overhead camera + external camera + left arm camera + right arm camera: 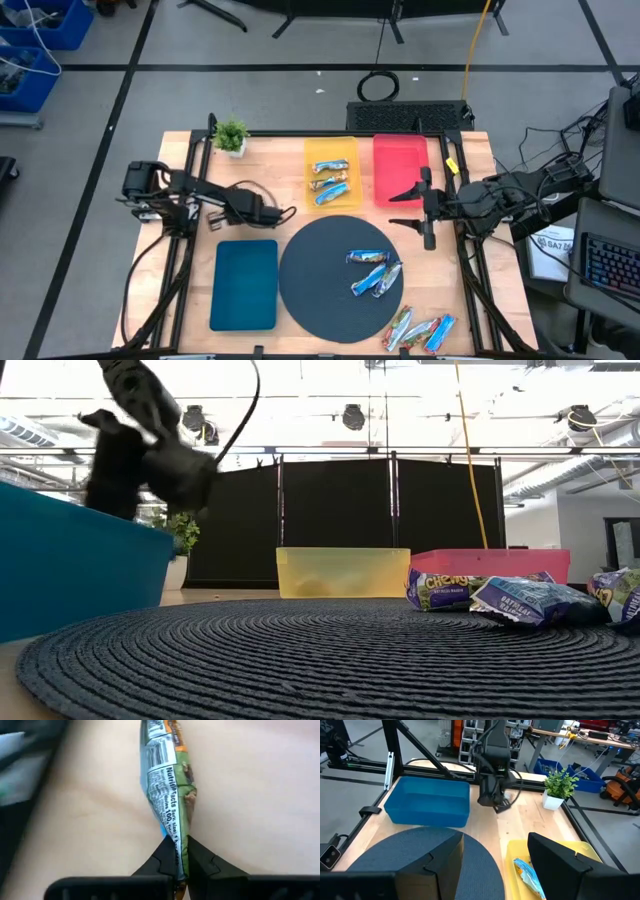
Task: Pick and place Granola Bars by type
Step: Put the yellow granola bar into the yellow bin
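Observation:
My left gripper (284, 212) is over bare wood between the teal tray (245, 283) and the yellow tray (330, 168), shut on a granola bar (169, 780) in a green, orange and blue wrapper. It also shows in the right wrist view (493, 802). My right gripper (408, 210) is open and empty in front of the red tray (400, 168). Granola bars (330, 185) lie in the yellow tray, three (372, 270) lie on the dark round mat (310, 290), and a few (418, 330) lie on the table near its front edge. My left gripper pinches one end of the bar's wrapper (176, 849) between its two fingers (161, 861). The bar reaches straight out past the fingertips, in line with the fingers. It is lifted clear of the table.
A small potted plant (231, 136) stands at the far left corner. The red tray shows nothing inside. The teal tray's wall (70, 560) fills the low view's left. Bars (520, 598) lie on the mat (300, 660) at its right.

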